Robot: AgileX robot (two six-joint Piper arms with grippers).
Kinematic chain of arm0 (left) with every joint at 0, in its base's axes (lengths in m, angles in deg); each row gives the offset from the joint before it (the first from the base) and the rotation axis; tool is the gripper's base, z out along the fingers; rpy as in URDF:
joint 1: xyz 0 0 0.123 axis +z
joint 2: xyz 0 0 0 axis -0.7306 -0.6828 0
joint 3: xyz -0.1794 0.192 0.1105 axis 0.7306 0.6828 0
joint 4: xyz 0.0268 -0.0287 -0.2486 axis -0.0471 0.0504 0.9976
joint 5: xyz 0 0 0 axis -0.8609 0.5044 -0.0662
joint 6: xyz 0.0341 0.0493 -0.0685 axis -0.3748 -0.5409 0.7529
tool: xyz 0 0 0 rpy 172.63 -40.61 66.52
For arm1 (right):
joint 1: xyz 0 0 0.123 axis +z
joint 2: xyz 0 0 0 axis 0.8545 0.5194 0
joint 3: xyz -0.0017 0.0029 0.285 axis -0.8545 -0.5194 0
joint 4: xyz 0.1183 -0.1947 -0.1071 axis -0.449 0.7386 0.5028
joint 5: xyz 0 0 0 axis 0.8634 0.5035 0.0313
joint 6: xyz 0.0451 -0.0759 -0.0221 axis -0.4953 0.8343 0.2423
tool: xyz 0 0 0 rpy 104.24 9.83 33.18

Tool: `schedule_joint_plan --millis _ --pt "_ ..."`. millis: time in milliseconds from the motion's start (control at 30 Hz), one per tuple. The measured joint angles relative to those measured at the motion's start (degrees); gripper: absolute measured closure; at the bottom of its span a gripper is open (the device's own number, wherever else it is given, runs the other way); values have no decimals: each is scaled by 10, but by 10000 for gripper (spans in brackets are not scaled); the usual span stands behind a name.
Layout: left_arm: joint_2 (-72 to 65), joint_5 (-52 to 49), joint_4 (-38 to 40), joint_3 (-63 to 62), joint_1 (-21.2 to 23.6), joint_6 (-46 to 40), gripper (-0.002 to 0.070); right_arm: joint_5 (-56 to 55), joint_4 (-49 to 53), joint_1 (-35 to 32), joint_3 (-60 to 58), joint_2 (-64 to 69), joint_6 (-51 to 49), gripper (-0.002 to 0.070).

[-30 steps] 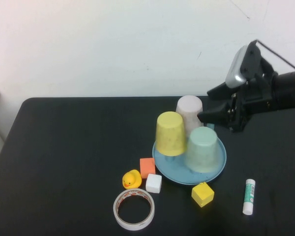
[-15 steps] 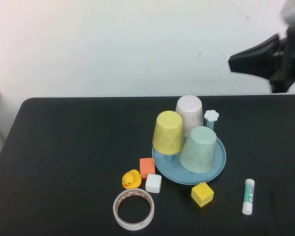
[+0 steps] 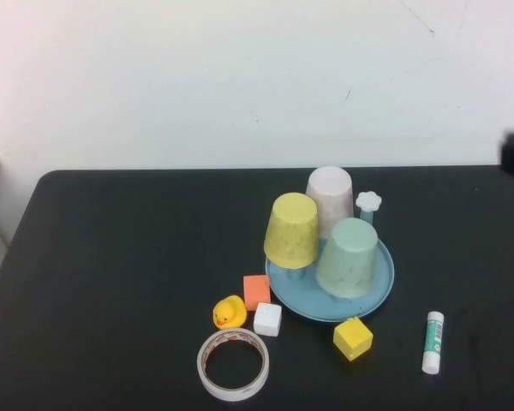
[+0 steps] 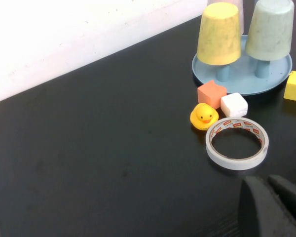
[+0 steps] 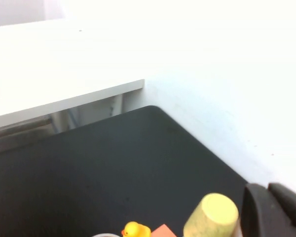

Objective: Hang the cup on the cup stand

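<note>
Cup (image 3: 349, 257) on cup stand (image 3: 379, 287), right gripper (image 5: 274, 210) and left gripper (image 4: 274, 205) well apart

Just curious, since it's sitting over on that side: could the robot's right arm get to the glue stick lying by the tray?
Probably yes. The glue stick lies alone on open table right of the cup stand, nothing beside or over it. The right hand is pulled back at the right edge; the left hand hangs elsewhere.

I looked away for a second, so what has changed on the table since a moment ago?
The right gripper pulled up and away from the cup stand, nearly leaving the high view. The cup stays hung upside down on its peg. The left gripper shows only in its wrist view. Nothing else moved.
</note>
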Motion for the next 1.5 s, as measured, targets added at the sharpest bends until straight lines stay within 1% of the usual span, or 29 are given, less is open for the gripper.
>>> schedule_joint_plan --millis 233,433,600,800,867,1033,1133,1300,1367,1433,1467,1500 --pt "0 0 0 0 0 0 676 -19 -28 0 -106 -141 39 667" --pt "0 0 1 0 0 0 676 -19 -44 0 -153 -250 50 668" --pt "0 0 1 0 0 0 676 -7 -13 0 -182 -304 50 668" --pt "0 0 1 0 0 0 676 20 12 0 -226 -312 50 668" --pt "0 0 1 0 0 0 676 -6 11 0 -247 -312 50 668" --pt "0 0 1 0 0 0 676 -141 2 0 -293 -312 64 670" --pt "0 0 1 0 0 0 676 -205 -3 0 -307 -312 82 670" --pt "0 0 1 0 0 0 676 -291 -11 0 -322 -312 89 671" --pt "0 0 1 0 0 0 676 -310 -11 0 -329 -320 89 671" --pt "0 0 1 0 0 0 676 -329 12 0 -341 -338 59 671" --pt "0 0 1 0 0 0 676 -342 51 0 -350 -352 13 671" --pt "0 0 1 0 0 0 676 -355 116 0 -362 -366 -60 671"
